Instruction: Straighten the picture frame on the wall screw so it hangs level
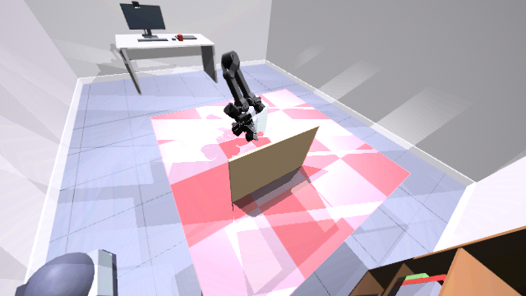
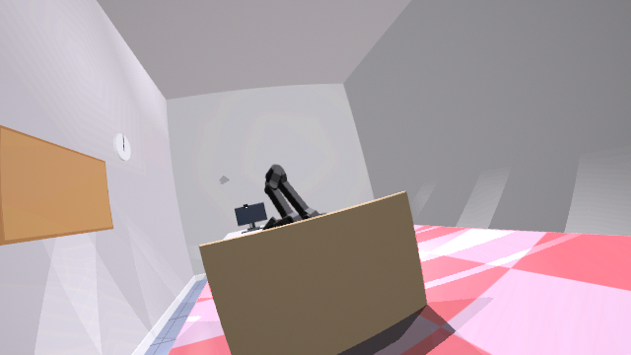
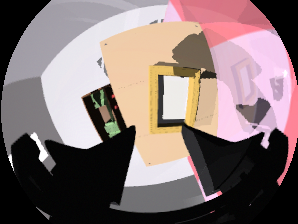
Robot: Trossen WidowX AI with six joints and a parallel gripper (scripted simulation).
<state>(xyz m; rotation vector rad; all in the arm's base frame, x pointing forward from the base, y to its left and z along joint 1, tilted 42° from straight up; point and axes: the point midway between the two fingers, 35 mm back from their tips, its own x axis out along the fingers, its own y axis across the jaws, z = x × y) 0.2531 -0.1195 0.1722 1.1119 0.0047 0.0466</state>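
The picture frame (image 3: pixel 154 102), gold with a pale picture, is on the front of a tan board (image 3: pixel 132 75) in the wrist view. Its edges are not parallel to the board's edges, so it looks crooked. The screw and notched strip are hidden. The top and exterior views show only the board's brown back (image 1: pixel 269 166) (image 2: pixel 315 286), which hides the frame. My gripper (image 1: pixel 253 139) (image 3: pixel 159 129) is open and empty. It is in front of the board, with a gap between. In the wrist view its black fingertips appear below the frame, the right one overlapping the frame's lower edge.
The board stands on a red and white checked rug (image 1: pixel 357 164). A whitish panel (image 1: pixel 261 119) is beside the arm. A desk (image 1: pixel 164 42) with a monitor (image 1: pixel 144 17) is far behind. Shelving (image 1: pixel 468 267) and a dark rounded object (image 1: pixel 62 273) are in the near corners.
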